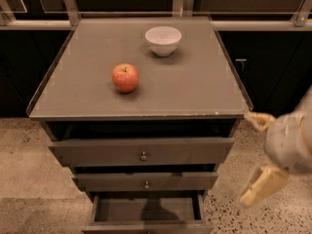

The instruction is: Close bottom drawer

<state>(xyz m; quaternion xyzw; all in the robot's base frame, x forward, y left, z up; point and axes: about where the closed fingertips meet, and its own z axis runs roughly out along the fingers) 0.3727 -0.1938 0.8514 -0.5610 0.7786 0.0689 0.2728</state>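
Note:
The bottom drawer [122, 209] is pulled out at the foot of the grey-brown cabinet. Its shallow box interior is bare, and its front runs along the lower picture edge with the knob out of view. My gripper [257, 152] is to the right of the cabinet, just above the height of its top and apart from it. Its cream fingers [264, 184] are spread open with nothing between them. It is above and to the right of the bottom drawer.
A red apple [125, 77] and a white bowl [163, 40] sit on the cabinet top [204, 87]. The top drawer [97, 152] and middle drawer [107, 182] stand slightly out. Speckled floor [29, 169] surrounds the cabinet; dark cabinets with metal rails run behind.

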